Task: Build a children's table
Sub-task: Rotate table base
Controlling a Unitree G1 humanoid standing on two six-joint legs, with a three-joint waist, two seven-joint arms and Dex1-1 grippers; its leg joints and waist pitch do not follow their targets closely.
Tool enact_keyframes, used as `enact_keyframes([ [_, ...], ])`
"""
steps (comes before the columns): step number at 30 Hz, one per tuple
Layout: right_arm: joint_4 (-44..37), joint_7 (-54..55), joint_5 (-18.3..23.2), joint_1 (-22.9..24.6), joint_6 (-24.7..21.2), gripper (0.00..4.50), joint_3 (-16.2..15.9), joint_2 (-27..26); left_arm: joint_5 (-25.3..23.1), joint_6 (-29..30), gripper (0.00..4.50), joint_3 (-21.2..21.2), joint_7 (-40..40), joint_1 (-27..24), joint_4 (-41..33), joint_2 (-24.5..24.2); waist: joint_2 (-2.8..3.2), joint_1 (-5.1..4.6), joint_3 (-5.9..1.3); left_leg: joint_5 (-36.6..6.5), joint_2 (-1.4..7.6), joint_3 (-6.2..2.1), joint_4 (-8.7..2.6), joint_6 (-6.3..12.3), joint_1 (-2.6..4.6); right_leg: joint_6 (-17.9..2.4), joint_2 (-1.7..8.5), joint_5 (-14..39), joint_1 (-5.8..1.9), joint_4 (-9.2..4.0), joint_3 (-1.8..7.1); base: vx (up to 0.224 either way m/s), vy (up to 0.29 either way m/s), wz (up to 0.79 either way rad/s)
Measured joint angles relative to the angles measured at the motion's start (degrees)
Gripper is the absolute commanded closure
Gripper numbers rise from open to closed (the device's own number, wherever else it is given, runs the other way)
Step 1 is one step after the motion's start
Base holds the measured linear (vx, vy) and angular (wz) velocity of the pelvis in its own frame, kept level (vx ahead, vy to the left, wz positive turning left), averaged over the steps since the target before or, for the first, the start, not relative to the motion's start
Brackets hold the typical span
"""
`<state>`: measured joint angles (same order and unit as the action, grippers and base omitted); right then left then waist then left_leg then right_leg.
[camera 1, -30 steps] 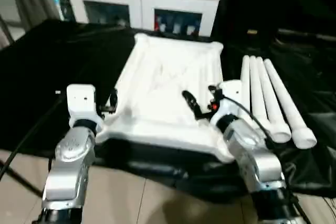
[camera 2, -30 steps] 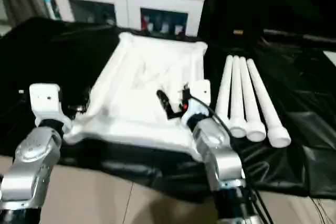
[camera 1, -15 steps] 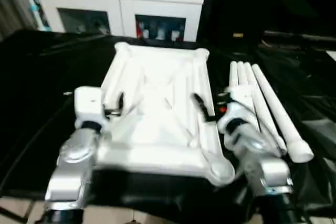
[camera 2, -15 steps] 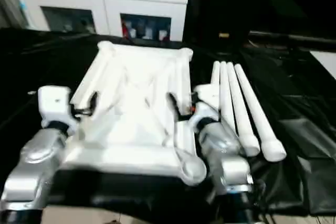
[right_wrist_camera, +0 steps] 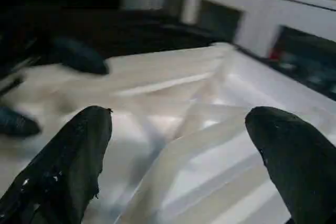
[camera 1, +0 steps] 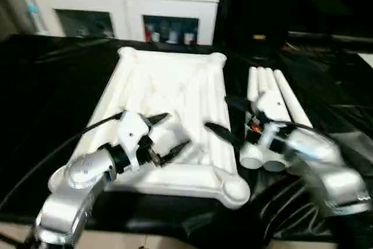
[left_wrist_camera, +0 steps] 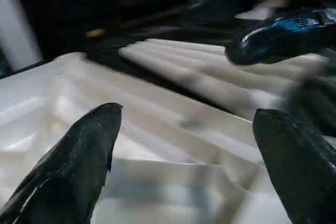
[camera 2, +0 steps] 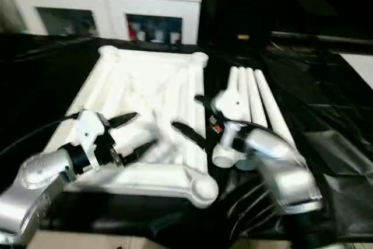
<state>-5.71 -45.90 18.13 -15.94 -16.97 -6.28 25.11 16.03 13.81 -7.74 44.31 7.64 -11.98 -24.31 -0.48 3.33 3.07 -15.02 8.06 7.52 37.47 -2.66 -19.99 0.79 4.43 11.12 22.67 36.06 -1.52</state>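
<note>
Between the two tools lies the tabletop, underside up on the black-covered bench, ribs and corner sockets showing. The left tool hangs over its near left part and the right tool over its right rim, both turned inward to face each other, both with fingers spread wide and nothing held. The tabletop's long axis runs away from the robot toward the white cabinet, its short near edge closest to the tools. Just outside the right tool, the four legs lie side by side, parallel to that axis, with their thick ends toward the robot beside the right wrist. The step in hand looks like picking up a first leg, so the right tool would do well to turn outward and close across one leg near its thick end, square to the shaft so it cannot roll, while the left steadies the tabletop by a rim close to the socket chosen.
</note>
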Motion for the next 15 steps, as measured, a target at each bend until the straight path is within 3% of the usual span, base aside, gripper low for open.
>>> enact_keyframes([
  [1, -0.09, -1.64, 0.27, 0.0, -0.24, 0.0, 0.05, 0.99, 0.17, 0.06, 0.32, 0.0, 1.46, 0.53, 0.23, -0.62, 0.0, -0.05, 0.0, 0.01, 0.06, 0.28, -0.2, -0.01, 0.03, -0.01, 0.0, 0.0, 0.01, 0.0, 0.15, -0.067, -0.019, 0.04],
  [3, -0.18, -4.23, 0.43, 0.01, -0.49, 0.0, -0.29, 2.44, 0.48, 0.48, 0.4, -0.84, 3.83, 1.61, 1.44, -1.58, 0.02, -0.07, 0.01, 0.12, 0.08, 0.55, -0.49, -0.15, -0.02, -0.01, 0.0, -0.01, 0.03, 0.0, 0.33, -0.065, -0.018, 0.01],
  [7, -1.81, -14.25, 1.57, 0.24, -2.34, 0.0, -2.41, 11.36, 0.78, 1.1, 0.66, -4.54, 13.23, 5.99, 6.68, -5.85, 0.09, 0.05, 0.0, 0.27, 0.23, 0.75, -0.69, -0.23, -0.02, -0.07, -0.02, -0.05, 0.11, 0.0, 0.37, 0.0, 0.0, 0.0],
  [15, -6.39, -19.69, 2.34, 2.77, -6.36, 0.0, -5.85, 14.75, -4.1, 0.74, 1.25, -10.32, 20.37, 10.98, 16.17, -8.42, 0.24, -0.28, -0.08, 1.41, 0.38, 0.81, -1.01, -0.34, -0.08, -0.53, -0.14, -0.44, 0.26, 0.08, 0.32, 0.0, 0.0, 0.0],
])
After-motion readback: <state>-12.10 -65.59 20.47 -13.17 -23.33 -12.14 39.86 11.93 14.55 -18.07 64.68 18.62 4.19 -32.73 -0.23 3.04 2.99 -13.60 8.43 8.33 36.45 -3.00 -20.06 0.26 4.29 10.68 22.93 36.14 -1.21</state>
